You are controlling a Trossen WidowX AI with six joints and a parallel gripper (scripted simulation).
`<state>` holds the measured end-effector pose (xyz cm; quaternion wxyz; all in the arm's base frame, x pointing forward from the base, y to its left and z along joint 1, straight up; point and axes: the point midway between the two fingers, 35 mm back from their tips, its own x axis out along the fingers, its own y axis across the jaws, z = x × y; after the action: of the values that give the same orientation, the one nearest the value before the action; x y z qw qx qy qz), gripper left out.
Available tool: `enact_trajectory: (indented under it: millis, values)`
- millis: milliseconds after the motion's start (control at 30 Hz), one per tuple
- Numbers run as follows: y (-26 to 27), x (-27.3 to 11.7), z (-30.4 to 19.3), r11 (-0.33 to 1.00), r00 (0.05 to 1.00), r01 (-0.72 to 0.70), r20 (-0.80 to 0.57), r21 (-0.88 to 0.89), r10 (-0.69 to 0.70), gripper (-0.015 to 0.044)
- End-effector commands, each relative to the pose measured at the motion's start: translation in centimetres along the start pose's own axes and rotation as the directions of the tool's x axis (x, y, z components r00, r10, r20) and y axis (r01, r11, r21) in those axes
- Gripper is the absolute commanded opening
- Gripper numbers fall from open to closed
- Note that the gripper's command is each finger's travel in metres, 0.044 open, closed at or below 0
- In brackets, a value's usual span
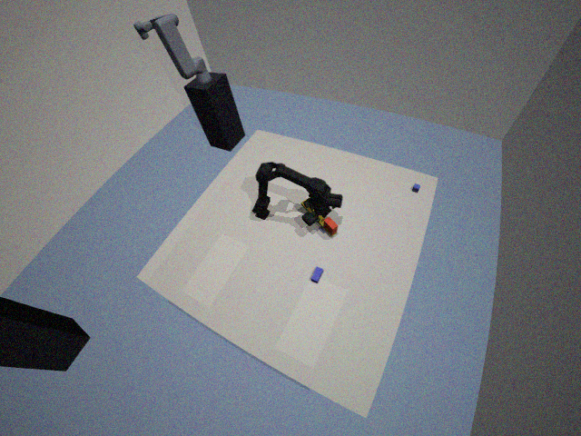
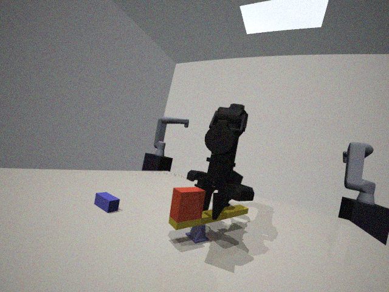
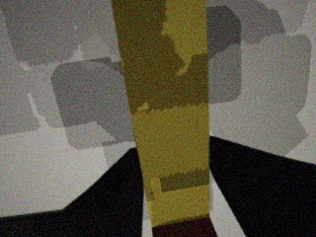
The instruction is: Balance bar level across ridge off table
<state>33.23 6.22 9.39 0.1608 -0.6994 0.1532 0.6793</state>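
The yellow bar (image 2: 237,211) (image 3: 173,138) carries a red block (image 1: 330,226) (image 2: 187,204) on one end; the block's dark red edge shows at the bottom of the wrist view. My gripper (image 2: 211,212) (image 3: 172,150) is shut on the bar, just beside the red block. The blue-grey ridge (image 2: 197,233) stands on the table under the bar, near the block end. The bar is off the table, with its shadow below it. Whether its underside touches the ridge top cannot be told for sure.
A blue block (image 1: 317,274) (image 2: 107,202) lies on the table to one side of the ridge. A smaller blue block (image 1: 416,187) lies near the table's far corner. Grey arms on black pedestals (image 1: 215,113) (image 2: 364,216) stand beyond the table.
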Motion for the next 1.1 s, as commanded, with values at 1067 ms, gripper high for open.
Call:
enact_trajectory:
  millis: [1067]
  values:
    - [0.03, 0.44, 0.12, 1.0, 1.0, 0.0, 0.002, -0.003, 0.0, 0.0]
